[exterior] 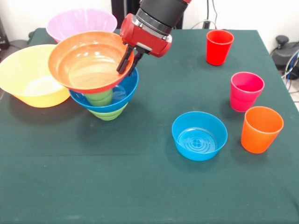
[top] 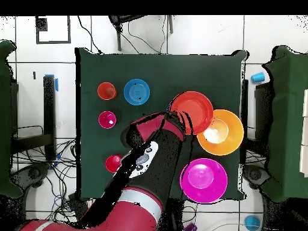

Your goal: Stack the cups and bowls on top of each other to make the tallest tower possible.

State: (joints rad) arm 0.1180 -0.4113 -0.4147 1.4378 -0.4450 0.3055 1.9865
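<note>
At the upper middle of the front view we see the red and black arm reach down so that its gripper [exterior: 129, 59] pinches the right-hand rim of the shallow orange-red bowl [exterior: 88, 63], one dark finger inside the bowl and one outside, closed on the rim. That bowl sits tilted, its open face turned toward the camera, on top of the tower [exterior: 105, 93] left of centre: below it lies the wide blue bowl [exterior: 122, 95], a light green cup [exterior: 99, 98] shows inside the blue bowl, and the small green bowl [exterior: 108, 114] forms the base on the green table [exterior: 149, 186]. At the left edge stands the big yellow-orange bowl [exterior: 28, 77], just beside the tower, and behind both, at the upper left, the big pink bowl [exterior: 81, 22]. In the right half we find the red cup [exterior: 219, 46] at the top, the magenta-pink cup [exterior: 245, 91] below it, the orange cup [exterior: 261, 129] lower still, and the small translucent blue bowl [exterior: 199, 135] near the centre, all upright and apart from one another. From overhead we see the orange-red bowl right of centre, overlapping the yellow-orange bowl's rim.
</note>
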